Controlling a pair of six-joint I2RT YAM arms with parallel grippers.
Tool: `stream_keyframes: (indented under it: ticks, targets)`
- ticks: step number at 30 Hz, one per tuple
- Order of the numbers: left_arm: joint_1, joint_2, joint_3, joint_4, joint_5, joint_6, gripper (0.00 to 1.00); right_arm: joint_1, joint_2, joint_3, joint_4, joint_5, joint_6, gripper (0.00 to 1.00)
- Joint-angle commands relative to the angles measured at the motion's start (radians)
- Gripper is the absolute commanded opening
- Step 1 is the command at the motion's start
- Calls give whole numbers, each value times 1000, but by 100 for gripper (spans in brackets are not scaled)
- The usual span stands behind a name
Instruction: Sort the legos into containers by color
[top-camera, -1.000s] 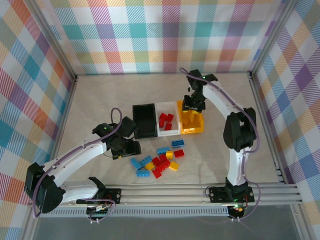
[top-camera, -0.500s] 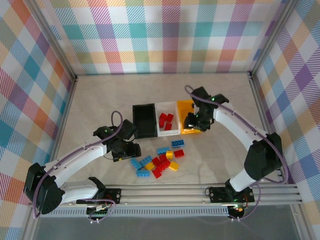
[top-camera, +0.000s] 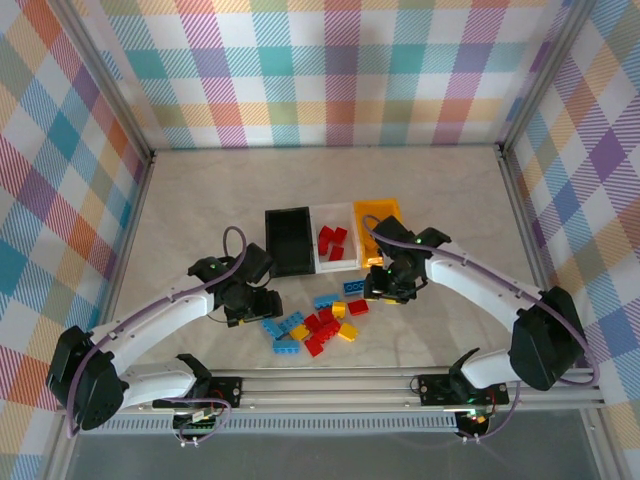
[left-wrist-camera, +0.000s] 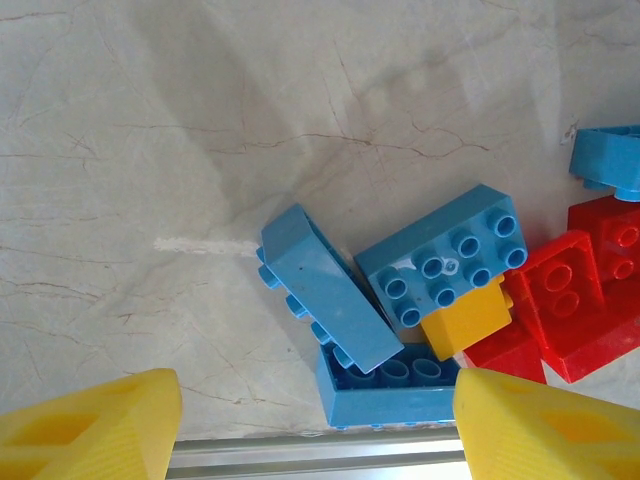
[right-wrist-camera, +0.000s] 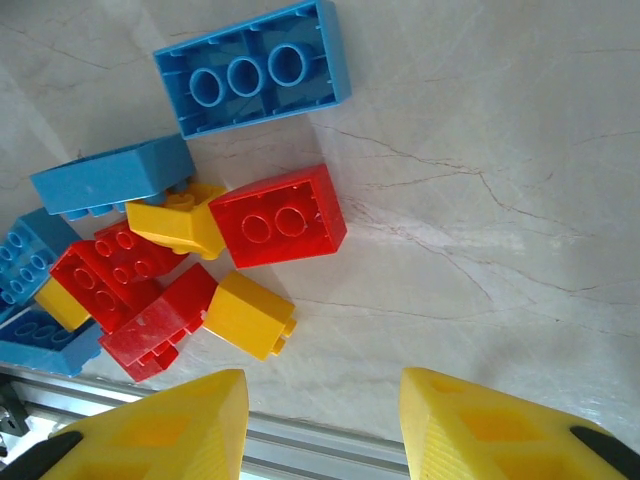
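Left end effector spread wide, empty, above the blue bricks at the pile's left end. Right end effector only part open, empty, over a red brick and a yellow brick at the pile's right end.

Legos lie clustered on the tabletop, lower middle of the top view, just below 3 containers in a row: black bin, white bin holding red pieces, yellow-orange bin. Bricks are glossy and studded, several tilted or flipped, most touching.

Risks, my judgement:
- Fingers closing on 1 brick drag along a neighbour of another colour.
- The tilted blue brick slips out.
- Both arms crowd 1 pile and clash.
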Motion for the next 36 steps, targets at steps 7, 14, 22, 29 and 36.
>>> stream_keyframes:
  ticks: [7, 14, 22, 29, 36]
  targets:
    - [6, 80, -33, 61, 23, -25, 69, 10, -79, -25, -20, -12, 31, 44]
    - [7, 127, -64, 117, 32, -38, 67, 10, -115, -39, -36, -1, 37, 44]
    - [7, 184, -81, 140, 30, -29, 66, 10, -134, -64, -26, -8, 61, 44]
    - [7, 214, -107, 165, 22, -25, 64, 9, -131, -61, -25, -10, 69, 45]
    - [8, 258, -95, 171, 2, -6, 61, 10, -130, -54, -34, -9, 68, 45]
